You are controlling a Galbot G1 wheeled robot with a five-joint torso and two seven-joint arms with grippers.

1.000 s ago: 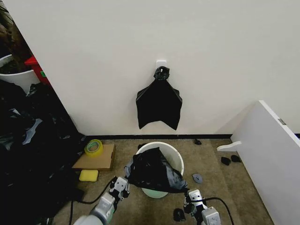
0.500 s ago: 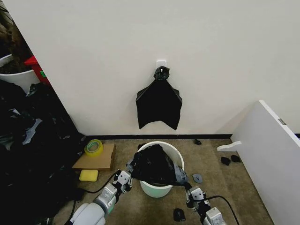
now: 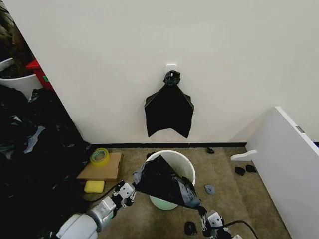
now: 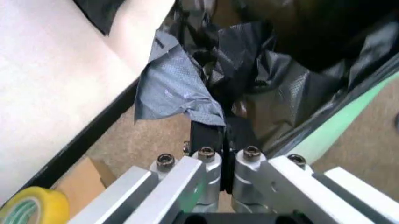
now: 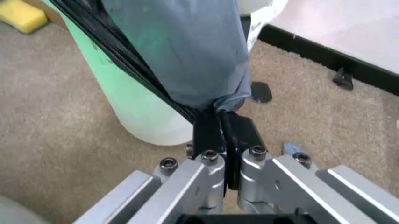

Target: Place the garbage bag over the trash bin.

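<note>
A glossy black garbage bag point(image 3: 163, 181) is stretched across the near part of the round cream-white trash bin point(image 3: 183, 164) on the carpet. My left gripper point(image 3: 133, 185) is shut on the bag's left edge beside the bin. My right gripper point(image 3: 200, 209) is shut on the bag's right corner, lower and nearer to me. In the left wrist view the closed fingers point(image 4: 219, 140) pinch crumpled black plastic point(image 4: 262, 84). In the right wrist view the gripper point(image 5: 221, 128) clamps a gathered corner of the bag point(image 5: 181, 51) next to the bin's wall point(image 5: 134, 109).
A knot-topped bunch of black bags point(image 3: 169, 107) hangs on the wall above the bin. Cardboard point(image 3: 102, 168) with a tape roll point(image 3: 99, 156) and a yellow sponge point(image 3: 94, 186) lie left of the bin. Black sheeting point(image 3: 35, 164) is heaped at the left; a white panel point(image 3: 289, 169) stands at the right.
Both grippers have stayed nearly in place with the bag. The bag's far edge has slid off the bin's back rim, exposing more of the bin's opening.
</note>
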